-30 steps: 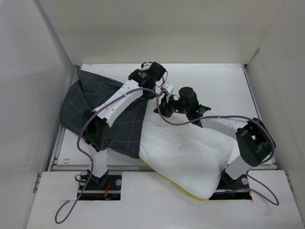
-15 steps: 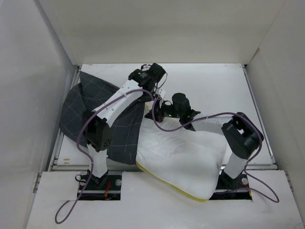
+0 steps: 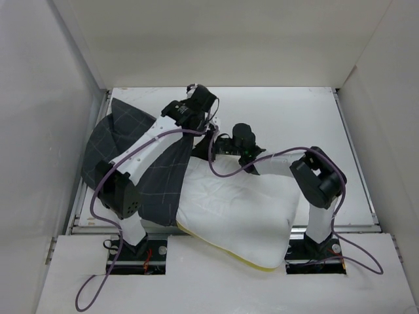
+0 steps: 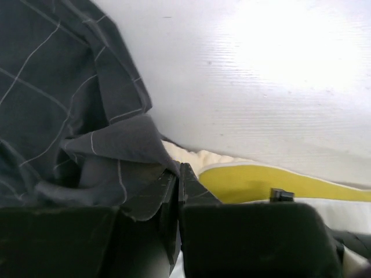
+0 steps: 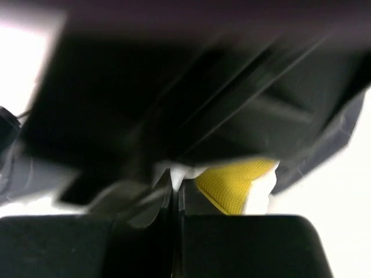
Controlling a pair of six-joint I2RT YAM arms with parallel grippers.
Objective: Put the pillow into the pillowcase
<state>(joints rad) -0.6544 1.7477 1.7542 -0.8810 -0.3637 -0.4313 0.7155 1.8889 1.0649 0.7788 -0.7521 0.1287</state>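
Note:
The white quilted pillow point(image 3: 245, 212) with a yellow edge point(image 3: 216, 246) lies across the near middle of the table, its left end inside the dark checked pillowcase point(image 3: 121, 147). My left gripper point(image 3: 208, 126) is shut on the pillowcase's upper opening edge point(image 4: 124, 145); the pillow's yellow edge point(image 4: 261, 182) shows just beyond it. My right gripper point(image 3: 219, 145) is shut on the pillow's far corner, white fabric pinched between the jaws point(image 5: 177, 174), yellow mesh point(image 5: 235, 185) beside them, with the dark cloth point(image 5: 324, 127) draped over it.
White walls point(image 3: 59, 98) enclose the table on the left, back and right. The pillowcase bunches against the left wall. The pillow's near corner overhangs the table's front edge point(image 3: 196, 241). Bare table point(image 3: 294, 118) lies at the back right.
Both grippers have moved left. The pillow has slid left, and the pillowcase's opening edge has moved left along with it; the pillow is about as far inside as before.

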